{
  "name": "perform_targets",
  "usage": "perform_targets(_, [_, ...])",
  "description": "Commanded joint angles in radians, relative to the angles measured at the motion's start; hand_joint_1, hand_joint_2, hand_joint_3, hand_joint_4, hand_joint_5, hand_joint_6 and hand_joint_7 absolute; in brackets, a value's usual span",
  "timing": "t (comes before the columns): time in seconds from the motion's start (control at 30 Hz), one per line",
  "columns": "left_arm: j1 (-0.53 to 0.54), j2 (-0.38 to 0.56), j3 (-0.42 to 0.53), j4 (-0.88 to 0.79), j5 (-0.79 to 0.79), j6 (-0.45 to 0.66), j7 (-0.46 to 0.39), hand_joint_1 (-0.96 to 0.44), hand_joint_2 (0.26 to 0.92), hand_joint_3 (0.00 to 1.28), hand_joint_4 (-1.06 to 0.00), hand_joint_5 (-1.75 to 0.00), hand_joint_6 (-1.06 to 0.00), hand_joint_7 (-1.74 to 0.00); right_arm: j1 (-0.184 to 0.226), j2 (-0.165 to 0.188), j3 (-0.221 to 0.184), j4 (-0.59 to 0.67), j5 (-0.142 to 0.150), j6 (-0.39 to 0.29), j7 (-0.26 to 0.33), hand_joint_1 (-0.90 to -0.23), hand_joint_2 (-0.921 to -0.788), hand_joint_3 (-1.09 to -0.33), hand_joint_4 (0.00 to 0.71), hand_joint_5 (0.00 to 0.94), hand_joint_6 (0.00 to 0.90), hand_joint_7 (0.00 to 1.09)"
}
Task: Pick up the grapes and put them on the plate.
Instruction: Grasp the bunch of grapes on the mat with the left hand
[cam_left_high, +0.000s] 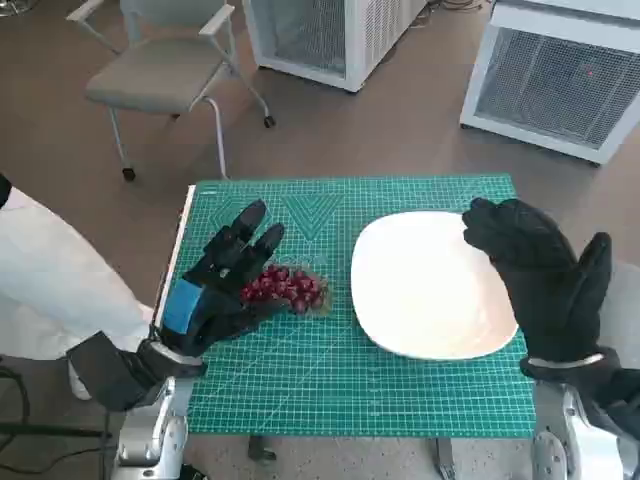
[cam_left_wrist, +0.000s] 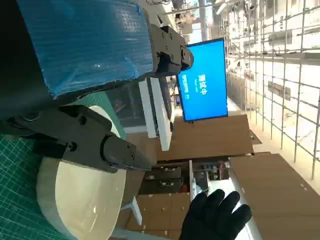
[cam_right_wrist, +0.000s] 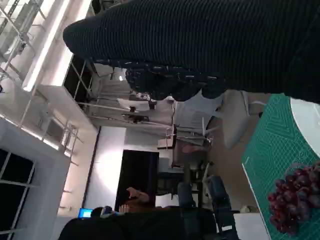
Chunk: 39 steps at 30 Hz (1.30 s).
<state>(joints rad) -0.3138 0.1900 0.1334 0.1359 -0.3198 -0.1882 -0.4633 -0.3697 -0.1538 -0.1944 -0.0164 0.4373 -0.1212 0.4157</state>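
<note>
A bunch of dark red grapes (cam_left_high: 287, 288) lies on the green cutting mat (cam_left_high: 330, 390), just left of the white plate (cam_left_high: 430, 290). My left hand (cam_left_high: 222, 275) hovers beside and partly over the grapes from the left, fingers spread, holding nothing. My right hand (cam_left_high: 545, 270) stands raised at the plate's right rim, fingers apart and empty. The right wrist view shows the grapes (cam_right_wrist: 295, 200) on the mat, untouched. In the left wrist view the plate (cam_left_wrist: 75, 200) lies beyond my left fingers (cam_left_wrist: 90, 140), and the gloved right hand (cam_left_wrist: 215, 217) shows farther off.
A grey chair (cam_left_high: 165, 70) stands on the floor beyond the table's left corner. Two white cabinet units (cam_left_high: 330, 35) (cam_left_high: 555, 80) stand at the back. A person's white sleeve (cam_left_high: 50, 280) is at the left edge.
</note>
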Motion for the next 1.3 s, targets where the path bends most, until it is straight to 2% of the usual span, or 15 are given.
perform_targets(0.03, [0.005,0.005,-0.002,-0.013,0.005,-0.003,-0.001,-0.22,0.921,0.02,-0.27,0.00,-0.29,0.00,0.015,0.000,-0.002,0.018,0.006,0.003,0.007,-0.377,-0.921,-0.641,0.418,0.750,0.224,1.01])
perform_targets(1.3, [0.003,0.015,-0.010,-0.040,0.012,0.007,0.000,-0.23,0.921,0.01,-0.26,0.00,-0.29,0.00,0.005,-0.009,0.004,0.033,-0.002,-0.007,0.014,-0.376,-0.921,-0.643,0.413,0.749,0.217,1.01])
